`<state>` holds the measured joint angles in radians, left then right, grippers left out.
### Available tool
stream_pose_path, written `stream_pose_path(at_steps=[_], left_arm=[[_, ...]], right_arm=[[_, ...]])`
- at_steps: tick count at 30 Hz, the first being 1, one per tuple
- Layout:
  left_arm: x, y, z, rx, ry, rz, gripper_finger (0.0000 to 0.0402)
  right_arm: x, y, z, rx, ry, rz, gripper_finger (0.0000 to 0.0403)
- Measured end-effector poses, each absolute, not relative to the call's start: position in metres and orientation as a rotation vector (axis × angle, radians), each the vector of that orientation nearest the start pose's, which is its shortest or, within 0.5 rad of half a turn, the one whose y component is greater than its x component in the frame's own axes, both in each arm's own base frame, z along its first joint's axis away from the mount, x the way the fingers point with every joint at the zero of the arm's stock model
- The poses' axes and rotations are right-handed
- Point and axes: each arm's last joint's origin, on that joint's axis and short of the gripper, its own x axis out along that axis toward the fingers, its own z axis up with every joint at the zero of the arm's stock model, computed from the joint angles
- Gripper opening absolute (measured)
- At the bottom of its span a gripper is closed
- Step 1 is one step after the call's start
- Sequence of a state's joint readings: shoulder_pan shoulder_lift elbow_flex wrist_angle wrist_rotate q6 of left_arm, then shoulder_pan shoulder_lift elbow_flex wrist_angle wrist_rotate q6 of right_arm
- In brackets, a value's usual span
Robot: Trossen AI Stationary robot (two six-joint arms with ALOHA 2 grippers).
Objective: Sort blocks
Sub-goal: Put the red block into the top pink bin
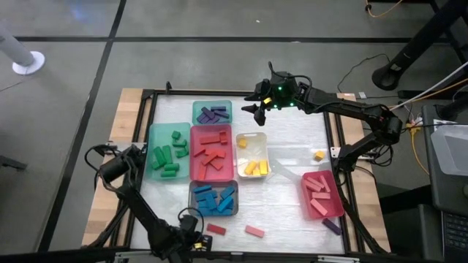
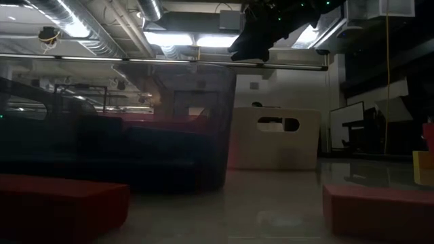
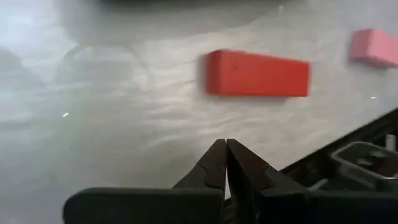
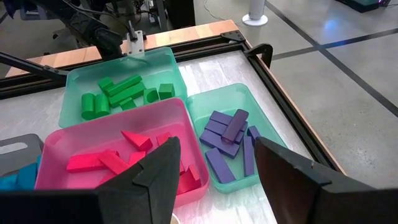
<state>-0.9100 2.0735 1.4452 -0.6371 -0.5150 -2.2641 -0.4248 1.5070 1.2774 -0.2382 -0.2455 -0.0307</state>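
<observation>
Up on the pale shiny table (image 1: pixel 285 197) sit flat plastic trays: a green one (image 1: pixel 168 152) with green blocks (image 1: pixel 170 155), a red one (image 1: pixel 211 152) with red blocks (image 1: pixel 212 151). Smaller trays hold purple bars (image 1: pixel 212 113), blue pieces (image 1: pixel 213 199) and yellow bits (image 1: pixel 254 167). Raised beside the purple tray, the right gripper (image 1: pixel 259 109) has its fingers spread, holding nothing. Near the front edge, the left gripper (image 3: pixel 226 152) is pinched closed by a loose red bar (image 3: pixel 257 73).

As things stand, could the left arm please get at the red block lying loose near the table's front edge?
Probably yes: the left gripper, shut, sits just short of the red block with only bare table between them.
</observation>
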Motion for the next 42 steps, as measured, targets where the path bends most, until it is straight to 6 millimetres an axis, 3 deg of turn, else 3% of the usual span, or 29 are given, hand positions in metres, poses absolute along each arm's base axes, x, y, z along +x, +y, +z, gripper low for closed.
stream_pose_path(at_steps=[15,33,42], left_arm=[[0.296,-0.283,0.151,-1.078,0.732,0.743,0.0000],[0.282,-0.287,0.151,-1.126,0.894,0.812,0.0000],[0.252,-0.299,0.156,-1.147,0.970,0.906,0.0000]], right_arm=[[0.314,-0.134,0.326,0.125,0.445,-0.168,0.0205],[0.314,-0.134,0.326,0.124,0.445,-0.167,0.0205],[0.314,-0.134,0.326,0.127,0.444,-0.156,0.0205]])
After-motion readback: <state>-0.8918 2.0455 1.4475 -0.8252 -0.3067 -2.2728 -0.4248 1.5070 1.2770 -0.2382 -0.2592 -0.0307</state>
